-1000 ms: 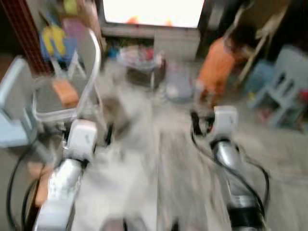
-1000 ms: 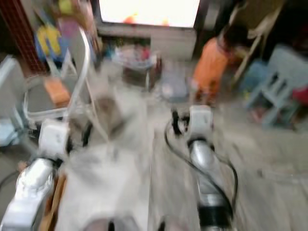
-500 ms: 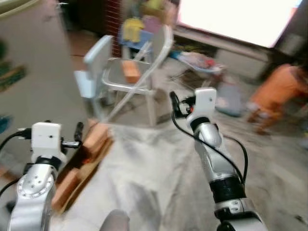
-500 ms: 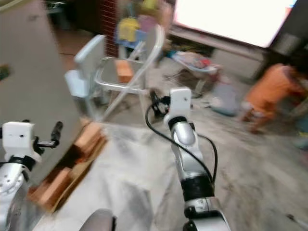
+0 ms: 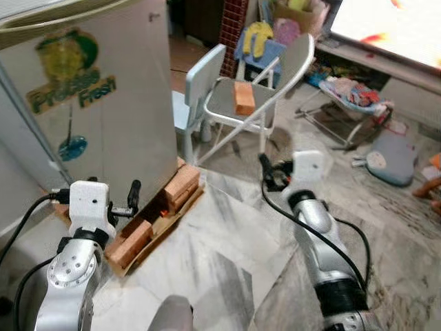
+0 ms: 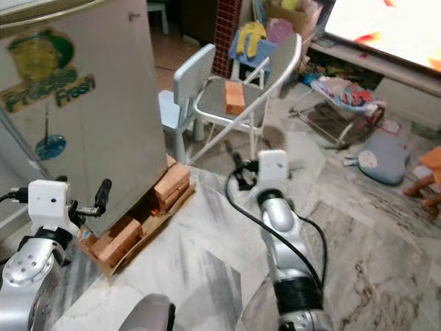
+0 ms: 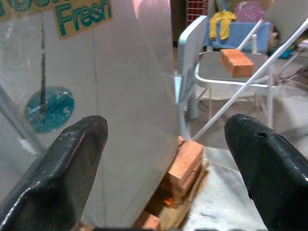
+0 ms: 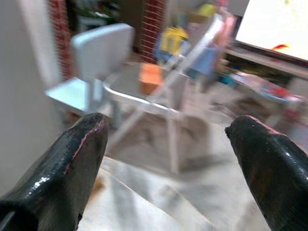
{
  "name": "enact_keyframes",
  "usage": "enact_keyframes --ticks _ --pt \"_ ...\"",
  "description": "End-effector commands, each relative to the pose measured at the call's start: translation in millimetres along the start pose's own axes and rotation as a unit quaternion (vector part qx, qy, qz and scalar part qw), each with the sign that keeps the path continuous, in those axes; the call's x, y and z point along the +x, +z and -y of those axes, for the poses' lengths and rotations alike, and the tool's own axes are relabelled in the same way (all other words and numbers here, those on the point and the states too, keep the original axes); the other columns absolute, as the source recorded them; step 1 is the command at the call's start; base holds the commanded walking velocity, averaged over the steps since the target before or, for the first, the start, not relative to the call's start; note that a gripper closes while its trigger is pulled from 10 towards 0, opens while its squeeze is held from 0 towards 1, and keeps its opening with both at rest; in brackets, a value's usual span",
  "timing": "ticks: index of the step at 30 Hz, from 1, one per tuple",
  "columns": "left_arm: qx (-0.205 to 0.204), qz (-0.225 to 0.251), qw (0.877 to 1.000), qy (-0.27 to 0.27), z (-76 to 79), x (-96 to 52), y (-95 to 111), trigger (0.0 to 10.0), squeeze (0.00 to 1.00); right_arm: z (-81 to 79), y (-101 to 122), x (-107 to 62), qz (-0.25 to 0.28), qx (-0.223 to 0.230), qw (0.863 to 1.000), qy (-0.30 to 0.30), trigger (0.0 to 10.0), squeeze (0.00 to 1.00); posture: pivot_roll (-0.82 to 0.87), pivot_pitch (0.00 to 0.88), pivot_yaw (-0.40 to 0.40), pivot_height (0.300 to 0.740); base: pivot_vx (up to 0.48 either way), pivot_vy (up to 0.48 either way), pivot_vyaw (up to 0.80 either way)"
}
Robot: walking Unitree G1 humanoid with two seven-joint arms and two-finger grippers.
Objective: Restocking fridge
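Observation:
A grey fridge (image 5: 103, 103) with a green and blue sticker stands at the left, its door closed. It rests on orange bricks (image 5: 180, 185) and cardboard. My left gripper (image 5: 131, 201) is raised close to the fridge's lower corner; in the left wrist view its fingers (image 7: 72, 159) are spread wide with nothing between them. My right gripper (image 5: 267, 174) is held up over the marble floor, pointing toward a folding chair (image 5: 275, 89). It is open and empty in the right wrist view, fingers (image 8: 79, 154) apart.
A brick (image 5: 242, 98) lies on the folding chair's seat. A pale blue child's chair (image 5: 196, 89) stands beside the fridge. A baby bouncer (image 5: 351, 96), a grey cushion (image 5: 393, 158) and a bright screen (image 5: 393, 27) are at the back right. A person in orange (image 5: 433, 187) is at the right edge.
The whole picture has swung left, so the camera turned: the fridge has come into view and the blur has cleared. Both grippers stay raised and open.

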State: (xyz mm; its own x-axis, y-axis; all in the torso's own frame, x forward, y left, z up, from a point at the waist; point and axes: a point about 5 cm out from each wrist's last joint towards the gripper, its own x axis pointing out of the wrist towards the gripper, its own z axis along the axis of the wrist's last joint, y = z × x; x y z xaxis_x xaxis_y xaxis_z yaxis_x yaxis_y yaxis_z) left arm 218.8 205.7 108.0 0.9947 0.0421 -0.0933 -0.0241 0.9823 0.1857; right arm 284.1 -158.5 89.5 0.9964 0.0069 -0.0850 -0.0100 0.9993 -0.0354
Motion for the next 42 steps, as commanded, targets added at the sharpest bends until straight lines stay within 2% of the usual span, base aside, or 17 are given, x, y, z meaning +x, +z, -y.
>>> enact_keyframes --ticks 1,4,6,7,8,11,14,15,16,19,21,25,27,30,33,39,42 --pt "0.008 0.006 1.0 0.025 -3.9 -3.5 2.1 10.0 0.0 2.5 5.4 -3.2 0.007 -0.011 1.0 -0.003 10.0 0.0 0.26 0.002 -0.089 0.74 0.0 0.0 0.0" --pt "0.01 0.006 0.999 0.035 -3.5 -4.6 4.9 10.0 0.0 6.7 2.8 -5.8 0.0 -0.019 1.0 -0.002 10.0 0.0 0.27 0.0 -0.085 0.74 0.0 0.0 0.0" --pt "0.017 0.014 1.0 0.012 -0.1 -2.7 12.3 10.0 0.0 7.8 6.6 -1.8 0.004 -0.014 1.0 -0.007 10.0 0.0 0.27 0.0 -0.064 0.74 0.0 0.0 0.0" --pt "0.028 0.015 0.999 -0.019 4.8 0.6 15.0 10.0 0.0 7.9 9.3 1.5 0.011 -0.011 1.0 -0.016 10.0 0.0 0.26 0.0 -0.044 0.74 0.0 0.0 0.0" --pt "0.028 0.015 0.999 -0.019 4.8 0.6 15.0 10.0 0.0 7.9 9.3 1.5 0.011 -0.011 1.0 -0.016 10.0 0.0 0.26 0.0 -0.044 0.74 0.0 0.0 0.0" --pt "0.046 0.011 0.996 -0.078 15.3 17.9 11.6 10.0 0.0 12.5 7.3 -2.5 0.014 0.0 0.998 -0.056 10.0 0.0 0.21 0.0 0.032 0.74 0.0 0.0 0.0" --pt "0.042 0.013 0.992 -0.121 24.6 35.0 12.4 10.0 0.0 19.8 7.2 -5.2 0.014 0.012 0.996 -0.082 10.0 0.0 0.18 0.0 0.062 0.74 0.0 0.0 0.0" --pt "0.033 0.006 0.988 -0.153 31.0 46.9 11.1 10.0 0.0 22.9 8.2 -5.8 0.014 0.011 0.996 -0.093 10.0 0.0 0.14 0.0 0.092 0.74 0.0 0.0 0.0" --pt "0.033 0.006 0.988 -0.153 31.0 46.9 11.1 10.0 0.0 22.9 8.2 -5.8 0.014 0.011 0.996 -0.093 10.0 0.0 0.14 0.0 0.092 0.74 0.0 0.0 0.0" --pt "0.01 -0.006 0.984 -0.18 36.4 69.2 13.8 10.0 0.0 24.5 12.8 -3.7 0.016 0.01 0.994 -0.104 10.0 0.0 0.08 0.0 0.118 0.74 0.0 0.0 0.0" --pt "0.007 0.0 0.984 -0.18 37.7 74.2 15.2 10.0 0.0 24.6 10.7 -3.1 0.01 0.011 0.994 -0.108 10.0 0.0 0.07 0.0 0.124 0.74 0.0 0.0 0.0" --pt "-0.022 0.003 0.986 -0.163 38.3 71.0 16.9 10.0 0.0 20.0 12.7 -4.8 0.015 0.014 0.994 -0.106 10.0 0.0 0.06 0.0 0.111 0.74 0.0 0.0 0.0" --pt "-0.022 -0.001 0.985 -0.168 39.0 66.1 12.3 10.0 0.0 17.7 11.3 -6.2 0.012 0.017 0.994 -0.104 10.0 0.0 0.06 0.0 0.095 0.74 0.0 0.0 0.0" --pt "-0.04 -0.011 0.989 -0.141 35.3 54.8 -1.6 10.0 0.0 9.1 8.7 -8.2 0.007 0.023 0.997 -0.072 10.0 0.0 0.06 0.0 0.048 0.74 0.0 0.0 0.0" --pt "-0.049 0.002 0.993 -0.105 33.4 49.2 3.4 10.0 0.0 4.7 13.8 -4.7 0.013 -0.016 0.999 -0.03 10.0 0.0 0.12 0.0 0.017 0.74 0.0 0.0 0.27" --pt "-0.037 0.01 0.996 -0.082 31.3 43.0 5.4 10.0 0.0 3.2 10.3 1.5 0.006 0.001 1.0 -0.031 10.0 0.0 0.13 0.0 -0.021 0.74 0.0 0.0 0.8" --pt "-0.048 -0.013 0.996 -0.068 27.9 35.2 -7.3 10.0 0.0 4.4 0.9 1.2 -0.014 0.017 0.999 -0.04 10.0 0.0 0.15 0.0 -0.042 0.74 0.0 0.0 0.8"
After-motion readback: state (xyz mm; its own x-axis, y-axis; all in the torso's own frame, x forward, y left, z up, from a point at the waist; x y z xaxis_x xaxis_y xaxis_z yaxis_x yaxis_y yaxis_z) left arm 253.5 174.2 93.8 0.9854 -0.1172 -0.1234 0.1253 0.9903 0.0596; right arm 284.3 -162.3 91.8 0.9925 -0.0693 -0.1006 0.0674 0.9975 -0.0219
